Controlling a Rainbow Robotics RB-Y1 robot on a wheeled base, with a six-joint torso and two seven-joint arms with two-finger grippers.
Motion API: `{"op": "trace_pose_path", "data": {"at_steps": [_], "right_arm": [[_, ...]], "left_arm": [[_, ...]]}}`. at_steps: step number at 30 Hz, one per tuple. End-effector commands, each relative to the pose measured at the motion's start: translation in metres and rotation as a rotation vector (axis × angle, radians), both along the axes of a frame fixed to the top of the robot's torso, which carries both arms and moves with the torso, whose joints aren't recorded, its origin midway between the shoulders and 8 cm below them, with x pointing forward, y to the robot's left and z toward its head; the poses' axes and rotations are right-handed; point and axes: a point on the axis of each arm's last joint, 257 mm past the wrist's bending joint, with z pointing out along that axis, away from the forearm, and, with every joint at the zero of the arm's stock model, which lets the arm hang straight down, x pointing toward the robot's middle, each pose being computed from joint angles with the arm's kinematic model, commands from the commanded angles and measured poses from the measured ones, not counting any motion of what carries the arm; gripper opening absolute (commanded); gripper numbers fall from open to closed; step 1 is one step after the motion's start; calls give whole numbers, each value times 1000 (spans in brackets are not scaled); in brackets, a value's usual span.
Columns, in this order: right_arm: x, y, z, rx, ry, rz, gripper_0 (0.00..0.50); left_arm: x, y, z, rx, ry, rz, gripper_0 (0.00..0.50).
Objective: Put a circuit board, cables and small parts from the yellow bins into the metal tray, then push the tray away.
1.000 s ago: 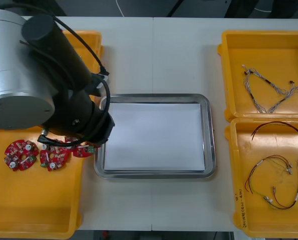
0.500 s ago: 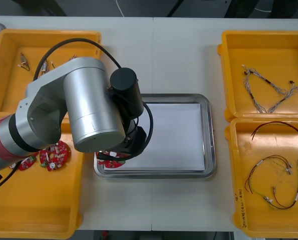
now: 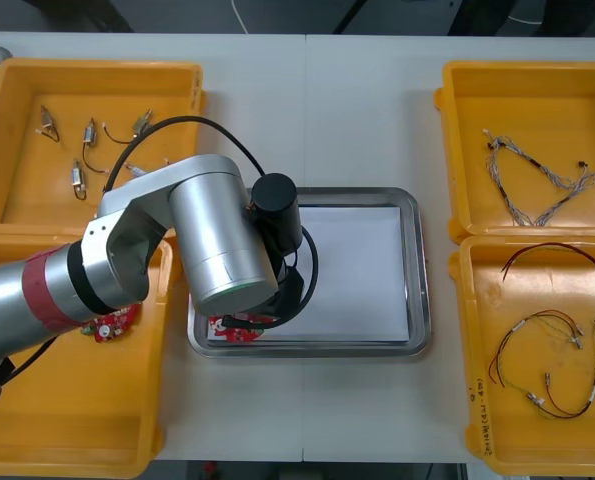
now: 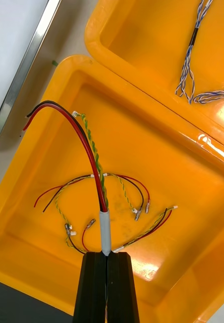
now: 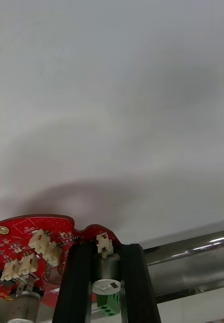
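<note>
Left pincer (image 5: 106,251) grips the circuit board (image 5: 27,236) by a component on its edge; board is over the near-left corner of the metal tray (image 3: 418,270), white inside; right pincer (image 4: 107,255), over the near right yellow bin (image 4: 205,217), is closed on the sleeved end of the red and black cable (image 4: 86,144).

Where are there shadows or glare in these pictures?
Left wrist view: a shadow lies on the white tray lining beyond the round red circuit board; the tray's metal rim glints. Right wrist view: the glossy yellow bin shows white glare spots.
</note>
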Motion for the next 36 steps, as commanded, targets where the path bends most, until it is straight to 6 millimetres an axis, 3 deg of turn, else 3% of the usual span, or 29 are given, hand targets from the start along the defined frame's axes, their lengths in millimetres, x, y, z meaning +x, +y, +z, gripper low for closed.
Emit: {"op": "trace_pose_path", "data": {"at_steps": [1,19,20,21,22,23,24,31,36], "right_arm": [[3,-2,13,-47,-37,25,0],[3,-2,12,-47,-36,24,0],[3,-2,13,-47,-37,25,0],[3,-2,12,-46,-36,23,0],[3,-2,13,-46,-37,24,0],[3,-2,13,-47,-37,25,0],[3,-2,13,-47,-37,25,0],[3,-2,12,-45,-35,24,0],[3,-2,12,-46,-35,25,0]], "left_arm": [[3,-20,9,-25,-30,-13,2],[16,-18,6,-42,-45,11,15],[16,-18,6,-42,-45,11,117],[17,-17,6,-41,-48,16,280],[16,-18,6,-44,-48,14,340],[17,-18,7,-46,-51,17,456],[18,-18,7,-45,-52,20,500],[19,-21,10,-67,-59,26,500],[21,-22,31,-95,-68,45,500]]}}
